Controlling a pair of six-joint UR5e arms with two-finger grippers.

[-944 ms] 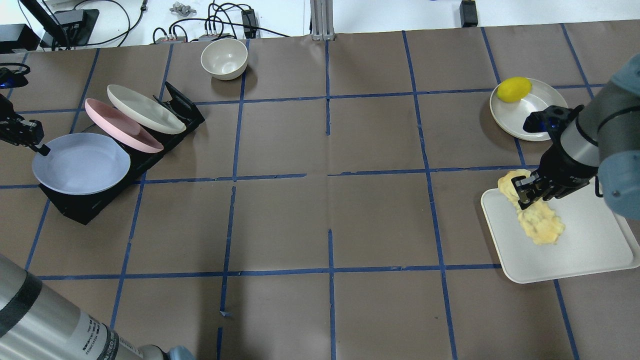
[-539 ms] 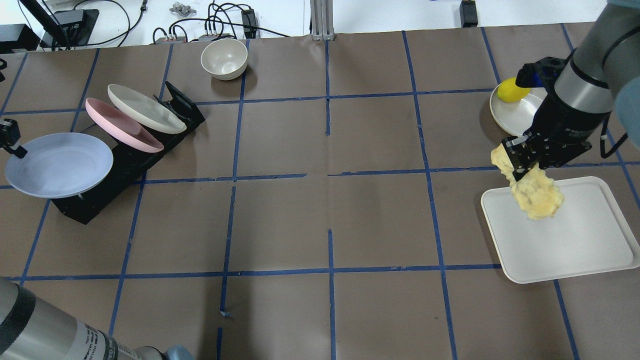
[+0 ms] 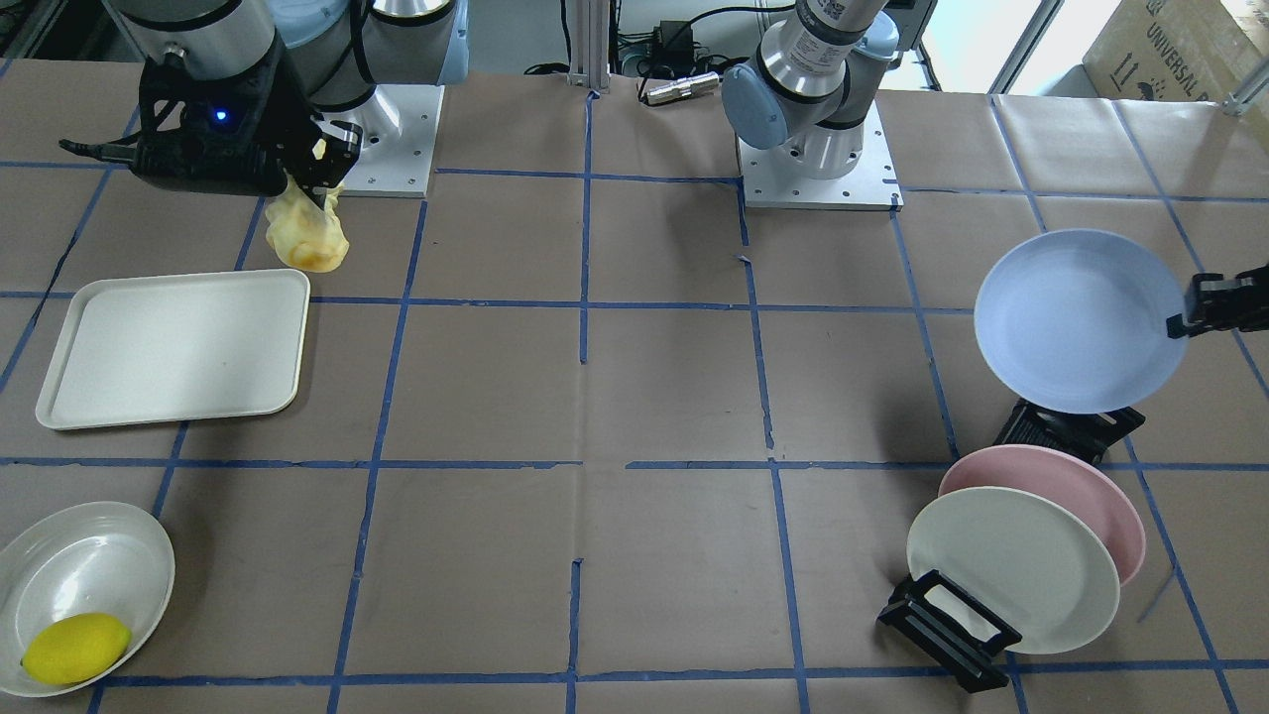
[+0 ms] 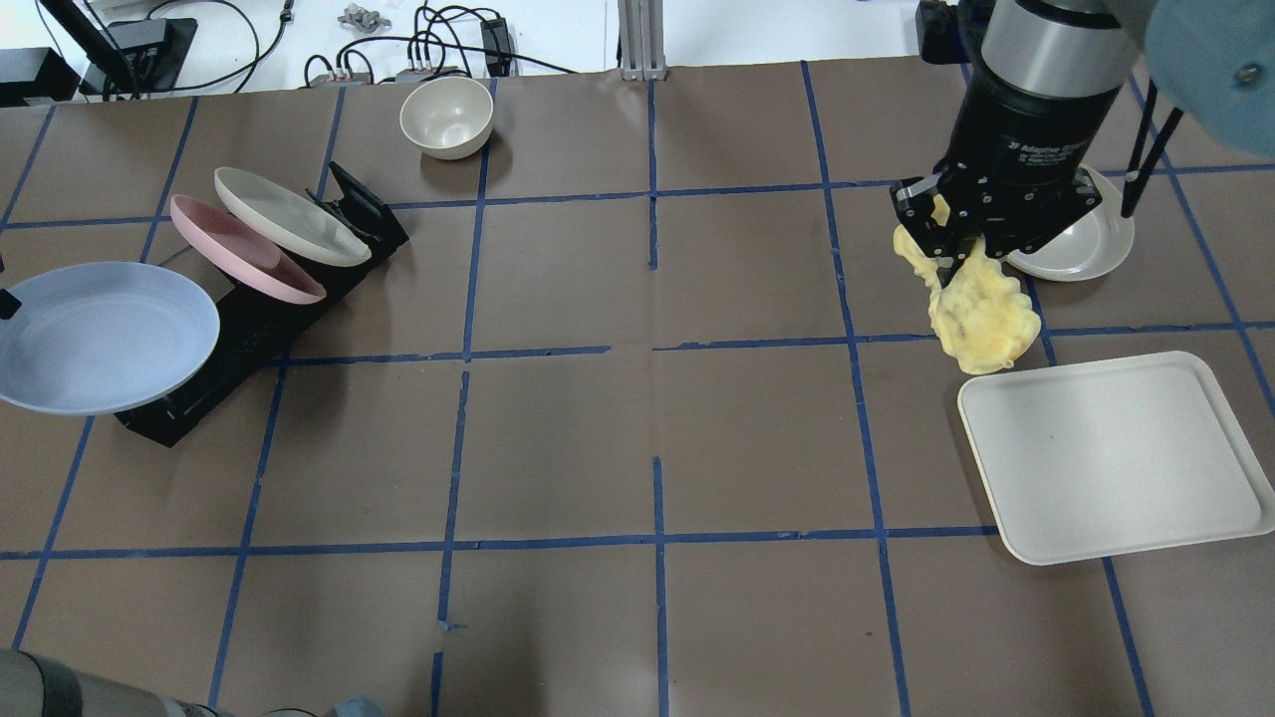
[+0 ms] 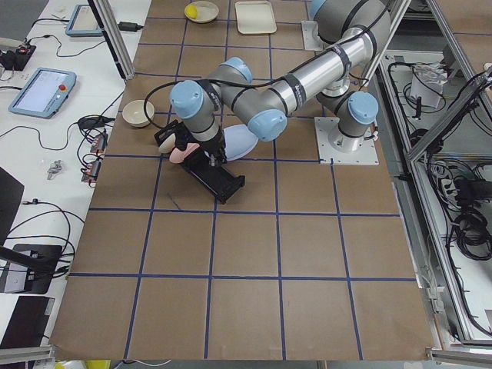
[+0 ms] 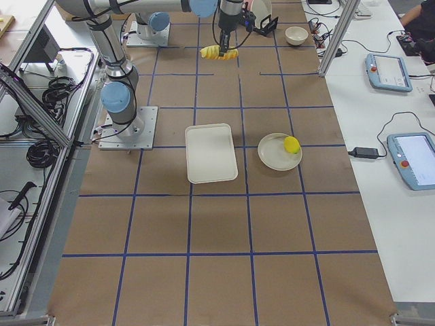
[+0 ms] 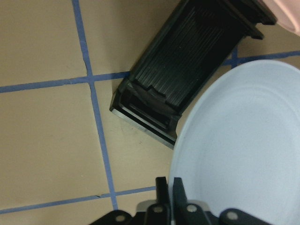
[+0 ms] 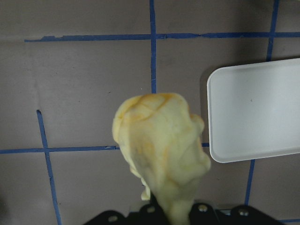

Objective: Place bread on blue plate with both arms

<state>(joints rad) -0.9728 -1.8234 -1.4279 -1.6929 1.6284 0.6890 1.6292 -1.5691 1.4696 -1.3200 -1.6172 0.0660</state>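
Right black gripper [image 4: 944, 242] clamped on bumpy pale-yellow bread loaf [image 4: 981, 314], hanging above brown counter [image 4: 598, 448] at eleven o'clock of off-white tray [image 4: 1116, 458], left gripper [image 3: 1182, 322] pinching rim of round lavender-blue plate [image 3: 1076, 317]

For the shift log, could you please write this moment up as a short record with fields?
right gripper: jaws shut on the bread near one end
bread: hanging above the table, beside the white tray
left gripper: jaws shut on the blue plate at its rim
blue plate: out of the black rack
black rack: holds pink plate and off-white plate
lemon: in the shallow dish
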